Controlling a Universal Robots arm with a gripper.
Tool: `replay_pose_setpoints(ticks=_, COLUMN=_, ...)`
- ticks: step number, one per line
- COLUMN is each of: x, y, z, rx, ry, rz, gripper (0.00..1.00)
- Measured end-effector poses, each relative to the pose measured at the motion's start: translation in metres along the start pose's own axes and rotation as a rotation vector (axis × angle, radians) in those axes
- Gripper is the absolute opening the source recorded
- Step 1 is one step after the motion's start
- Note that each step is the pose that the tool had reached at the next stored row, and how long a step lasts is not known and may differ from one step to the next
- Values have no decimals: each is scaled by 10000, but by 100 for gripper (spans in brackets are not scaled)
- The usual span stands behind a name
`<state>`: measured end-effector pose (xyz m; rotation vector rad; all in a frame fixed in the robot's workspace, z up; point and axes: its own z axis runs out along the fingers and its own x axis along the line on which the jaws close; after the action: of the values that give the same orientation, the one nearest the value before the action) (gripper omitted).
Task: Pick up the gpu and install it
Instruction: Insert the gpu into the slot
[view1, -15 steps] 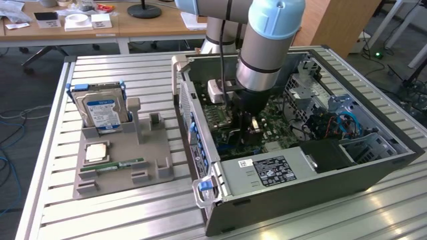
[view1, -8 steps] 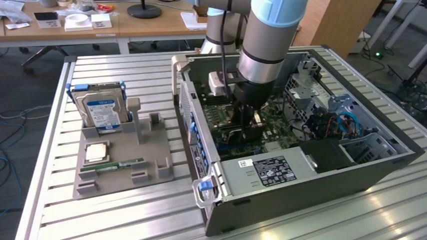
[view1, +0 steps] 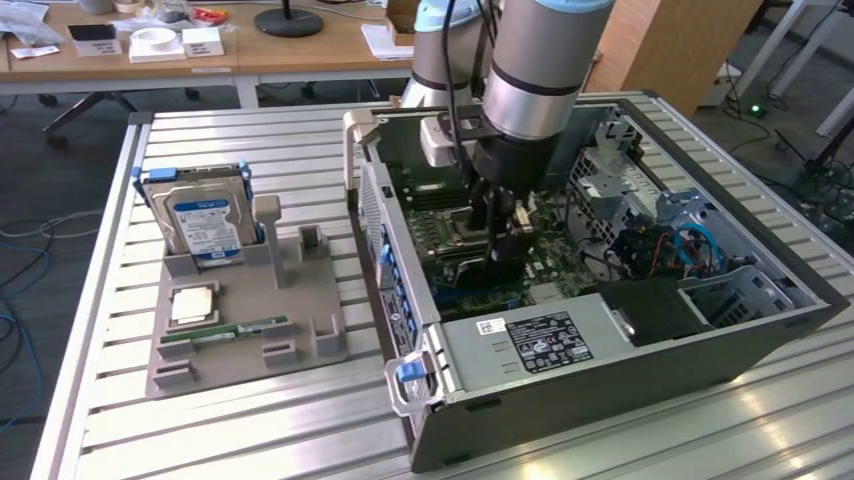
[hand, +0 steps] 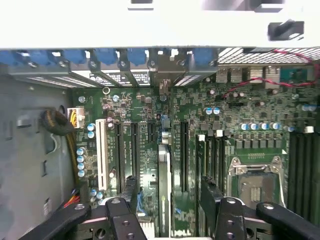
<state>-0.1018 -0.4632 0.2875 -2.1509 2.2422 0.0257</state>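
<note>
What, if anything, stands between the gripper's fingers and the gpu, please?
Nothing visible does. The gpu stands edge-on among the slots of the motherboard, directly between the fingers of the open gripper, with only bare gaps on either side.

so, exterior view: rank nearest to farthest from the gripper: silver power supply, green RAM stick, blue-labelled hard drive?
1. Silver power supply box with black label, inside the case, just below the gripper in the picture.
2. Narrow green RAM stick, lying on the grey holder at the exterior view's left.
3. Boxy silver hard drive with blue label, upright at that holder's far end.
</note>
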Motion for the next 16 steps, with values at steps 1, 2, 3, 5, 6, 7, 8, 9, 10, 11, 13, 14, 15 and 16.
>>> replay_pose_setpoints(ticks=1, x=-1, y=0, z=-34, rx=0, ry=1, rz=0, gripper=63)
replay_pose_setpoints(ticks=2, x=-2, y=-1, z=-66, rx=0, ry=0, rz=0, gripper=63)
replay_pose_setpoints(ticks=3, x=-3, y=-1, z=-96, rx=0, ry=0, rz=0, gripper=63)
replay_pose_setpoints(ticks=5, x=-6, y=-2, z=-155, rx=0, ry=-1, rz=1, gripper=63)
replay_pose_setpoints(ticks=6, x=-7, y=-2, z=-184, rx=1, ry=-1, rz=0, gripper=63)
replay_pose_setpoints(ticks=7, x=-8, y=-2, z=-212, rx=0, ry=-1, rz=0, gripper=63)
replay_pose_setpoints(ticks=8, x=-9, y=-3, z=-240, rx=-1, ry=1, rz=0, gripper=63)
replay_pose_setpoints(ticks=9, x=-9, y=-3, z=-263, rx=0, ry=0, rz=0, gripper=63)
replay_pose_setpoints(ticks=10, x=-10, y=-3, z=-285, rx=0, ry=0, rz=0, gripper=63)
replay_pose_setpoints(ticks=11, x=-11, y=-3, z=-306, rx=0, ry=-1, rz=0, gripper=63)
replay_pose_setpoints(ticks=13, x=-13, y=-4, z=-345, rx=0, ry=-1, rz=0, gripper=63)
replay_pose_setpoints(ticks=14, x=-13, y=-4, z=-363, rx=0, ry=-1, rz=0, gripper=63)
replay_pose_setpoints(ticks=15, x=-14, y=-4, z=-381, rx=0, ry=0, rz=0, gripper=63)
replay_pose_setpoints(ticks=16, x=-14, y=-4, z=-398, rx=0, ry=0, rz=1, gripper=63)
